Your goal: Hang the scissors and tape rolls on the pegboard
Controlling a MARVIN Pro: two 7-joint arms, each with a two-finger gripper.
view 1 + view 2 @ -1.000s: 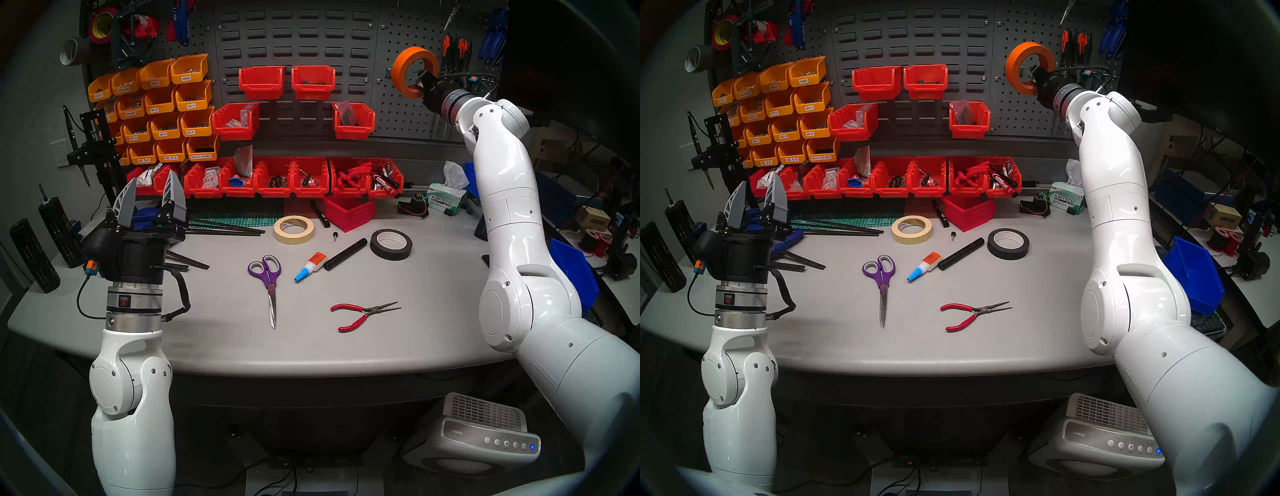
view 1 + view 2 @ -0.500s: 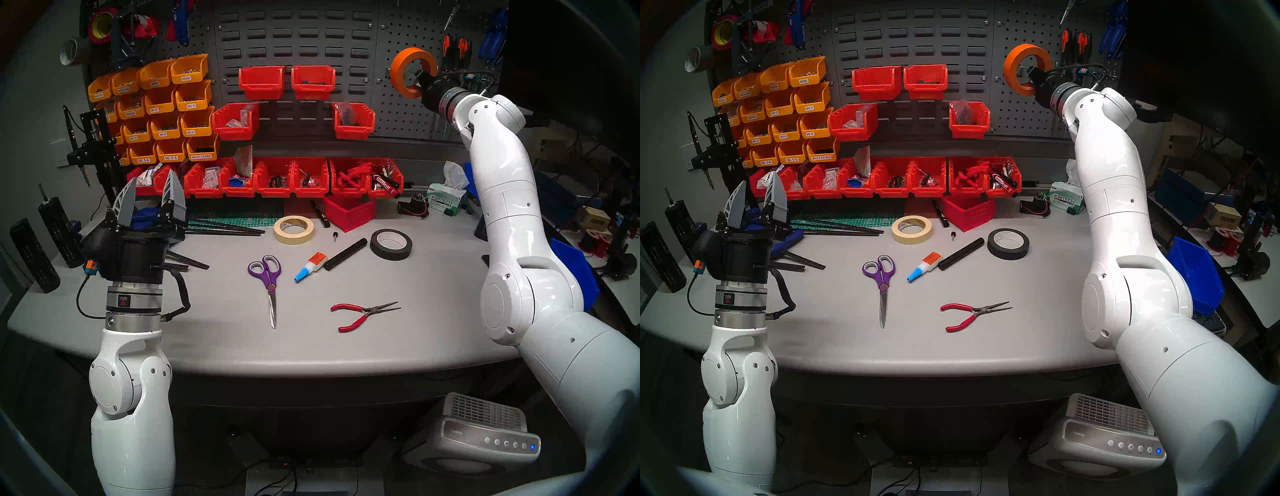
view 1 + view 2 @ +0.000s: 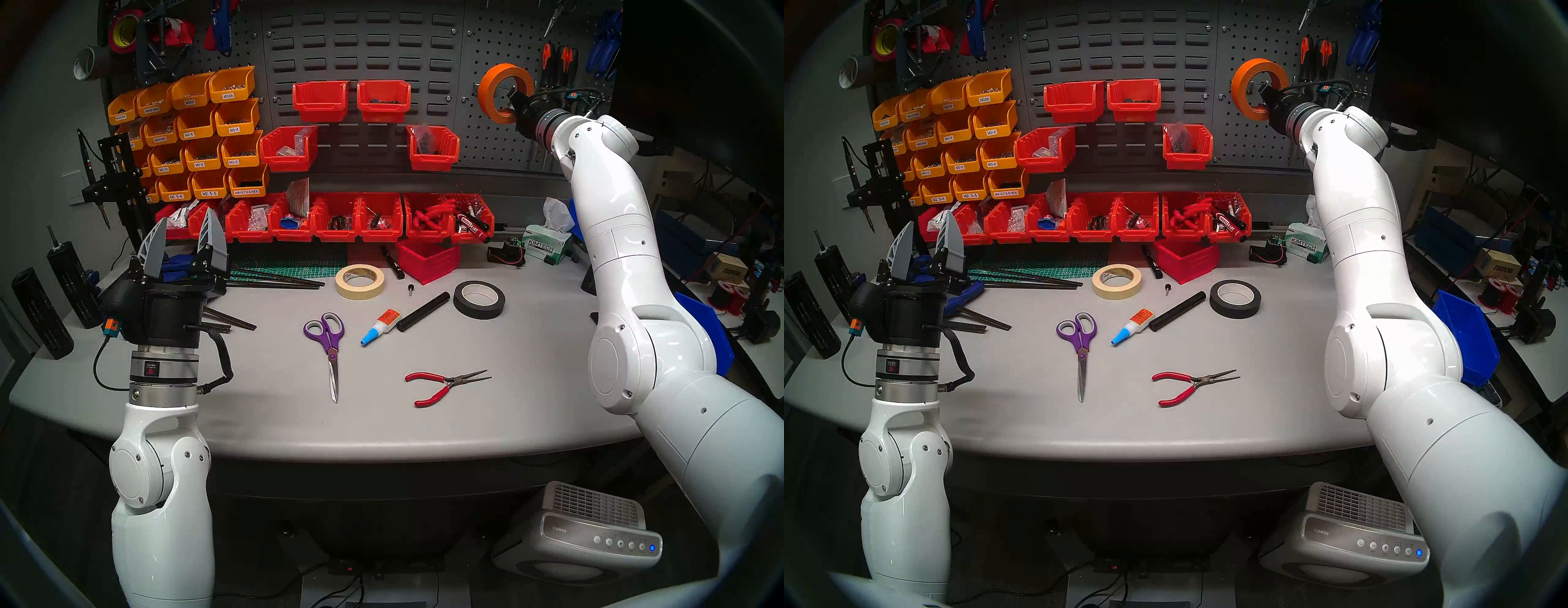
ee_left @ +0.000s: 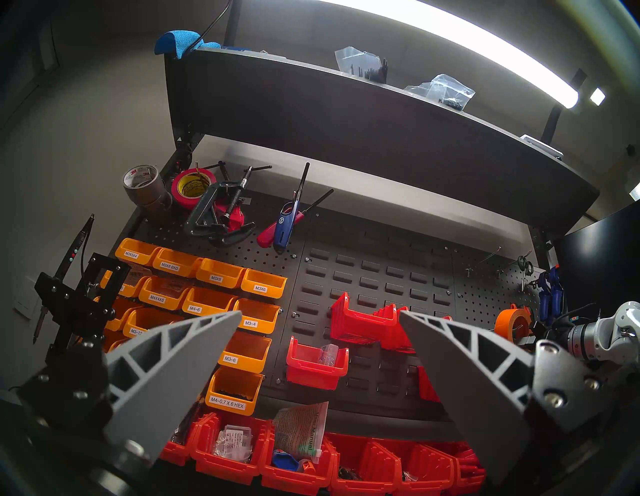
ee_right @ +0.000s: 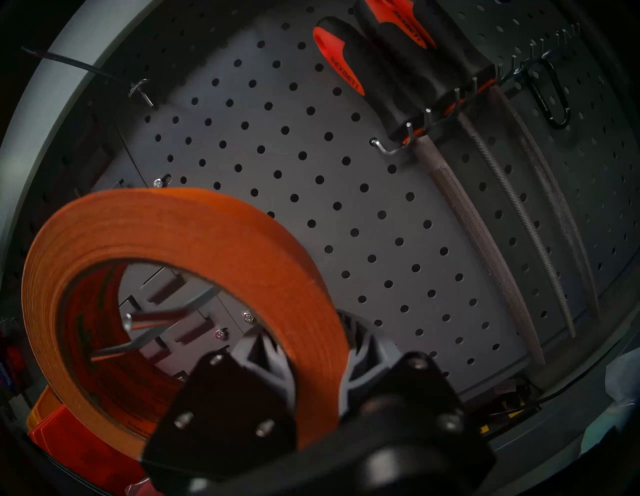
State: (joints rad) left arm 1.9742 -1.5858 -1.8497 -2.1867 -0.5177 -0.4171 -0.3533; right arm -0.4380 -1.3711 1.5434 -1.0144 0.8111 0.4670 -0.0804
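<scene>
The wide orange tape roll point(image 3: 487, 87) point(image 3: 1240, 87) point(image 5: 207, 221) stands on edge against the dark pegboard point(image 3: 488, 140) point(image 5: 311, 173), with my right gripper point(image 3: 515, 101) point(image 3: 1266, 95) point(image 5: 311, 346) shut on its rim. In the right wrist view a metal hook point(image 5: 152, 317) shows through the roll's hole. The cream tape roll point(image 3: 360, 293) point(image 3: 1117, 292) and the purple-handled scissors point(image 3: 331, 339) point(image 3: 1081, 339) lie flat on the table. My left gripper point(image 3: 184, 229) point(image 3: 930, 225) point(image 4: 320, 313) points up at the table's left, open and empty.
A black tape roll point(image 3: 479, 314), a glue bottle point(image 3: 379, 327), a black cylinder point(image 3: 422, 312) and red-handled pliers point(image 3: 445, 384) lie on the table. Red bins point(image 3: 335, 220) line the back. Orange-and-black files point(image 5: 485, 242) hang just right of the orange roll.
My right gripper has carried the orange roll slightly down and left, closer to the pegboard hook. The left arm has not moved.
</scene>
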